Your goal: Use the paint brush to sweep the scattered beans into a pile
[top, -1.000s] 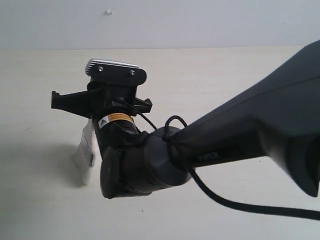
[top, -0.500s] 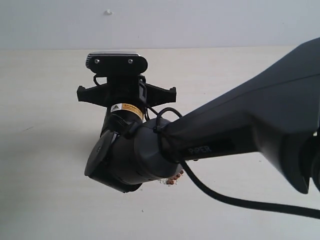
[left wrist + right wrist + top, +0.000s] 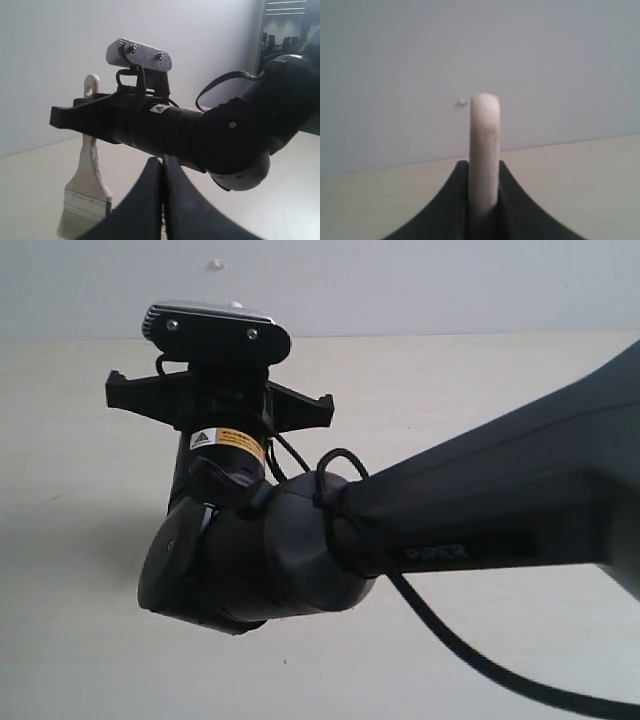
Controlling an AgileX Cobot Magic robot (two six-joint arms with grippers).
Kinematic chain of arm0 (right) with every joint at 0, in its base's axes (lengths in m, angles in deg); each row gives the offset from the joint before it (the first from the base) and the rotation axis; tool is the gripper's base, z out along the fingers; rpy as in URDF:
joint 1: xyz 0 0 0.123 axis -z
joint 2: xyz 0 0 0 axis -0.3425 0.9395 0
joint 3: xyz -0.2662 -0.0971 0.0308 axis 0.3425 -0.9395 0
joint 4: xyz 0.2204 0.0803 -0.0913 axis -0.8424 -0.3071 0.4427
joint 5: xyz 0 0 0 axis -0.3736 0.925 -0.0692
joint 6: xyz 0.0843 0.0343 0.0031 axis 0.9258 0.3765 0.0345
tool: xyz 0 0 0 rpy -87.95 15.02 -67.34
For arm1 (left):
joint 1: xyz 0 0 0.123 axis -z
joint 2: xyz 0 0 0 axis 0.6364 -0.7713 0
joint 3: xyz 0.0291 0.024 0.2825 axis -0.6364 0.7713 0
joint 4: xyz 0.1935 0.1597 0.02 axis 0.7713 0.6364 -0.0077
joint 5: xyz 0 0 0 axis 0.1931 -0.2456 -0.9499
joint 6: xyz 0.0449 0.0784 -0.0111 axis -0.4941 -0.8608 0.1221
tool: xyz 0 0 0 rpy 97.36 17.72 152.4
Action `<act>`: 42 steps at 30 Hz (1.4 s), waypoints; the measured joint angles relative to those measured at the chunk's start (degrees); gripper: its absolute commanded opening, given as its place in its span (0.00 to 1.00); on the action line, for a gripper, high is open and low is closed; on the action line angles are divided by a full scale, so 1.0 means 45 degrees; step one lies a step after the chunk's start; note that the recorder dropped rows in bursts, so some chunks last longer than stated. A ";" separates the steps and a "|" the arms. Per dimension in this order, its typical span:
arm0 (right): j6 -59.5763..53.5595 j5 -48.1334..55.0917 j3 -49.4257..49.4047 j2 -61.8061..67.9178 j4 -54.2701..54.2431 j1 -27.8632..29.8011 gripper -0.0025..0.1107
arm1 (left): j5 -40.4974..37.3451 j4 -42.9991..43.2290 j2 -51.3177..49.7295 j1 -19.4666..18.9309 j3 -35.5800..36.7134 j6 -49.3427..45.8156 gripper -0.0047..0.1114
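My right gripper (image 3: 484,165) is shut on the pale wooden handle of the paint brush (image 3: 484,135), which shows edge-on between its jaws. In the left wrist view the paint brush (image 3: 90,172) stands upright with its handle hole on top, its silver ferrule (image 3: 85,204) low and its bristles above the table, and the right gripper (image 3: 75,115) clamps the handle partway up. My left gripper (image 3: 162,165) is shut and holds nothing. In the exterior view the right gripper (image 3: 215,405) and its arm hide the brush. The beans and the pile are hidden.
The right arm's dark forearm (image 3: 500,510) fills the middle and right of the exterior view, with a black cable (image 3: 450,640) trailing below it. The pale table (image 3: 480,380) ends at a grey wall (image 3: 400,280) behind.
The right wrist swung right, then back left and closer to the camera. The bristles seen at its left a second ago and the beans seen under it half a second ago are now covered.
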 measured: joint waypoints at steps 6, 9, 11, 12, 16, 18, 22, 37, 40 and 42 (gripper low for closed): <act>0.3399 0.0301 0.0000 0.0949 0.1084 0.0989 0.02 | 0.0000 0.0000 0.0000 0.0000 0.0000 0.0000 0.04; 0.5038 0.0470 0.0020 0.1670 0.1452 0.1494 0.02 | 0.0000 0.0000 0.0000 0.0000 0.0000 0.0000 0.04; 0.5270 0.0945 0.0484 0.2131 0.1473 0.1692 0.02 | 0.0000 0.0000 0.0000 0.0000 0.0000 0.0000 0.04; 0.5072 0.1091 0.0620 0.2156 0.1370 0.1702 0.02 | 0.0000 0.0000 0.0000 0.0000 0.0000 0.0000 0.04; 0.3307 0.1495 0.0940 0.2126 0.0450 0.1702 0.02 | 0.0000 0.0000 0.0000 0.0000 0.0000 0.0000 0.04; 0.2453 0.1495 0.0962 0.1983 0.0020 0.1702 0.02 | 0.0000 0.0000 0.0000 0.0000 0.0000 0.0000 0.04; 0.0627 0.1418 0.0962 0.1613 -0.0952 0.1702 0.02 | 0.0000 0.0000 0.0000 0.0000 0.0000 0.0000 0.04; -0.3205 0.0653 0.0962 0.0802 -0.2605 0.1702 0.02 | 0.0000 0.0000 0.0000 0.0000 0.0000 0.0000 0.04; -0.3232 0.0596 0.0962 0.0760 -0.2742 0.1702 0.02 | 0.0000 0.0000 0.0000 0.0000 0.0000 0.0000 0.04; -0.3170 0.0596 0.0962 0.0649 -0.2830 0.1675 0.02 | 0.0000 0.0000 0.0000 0.0000 0.0000 0.0000 0.04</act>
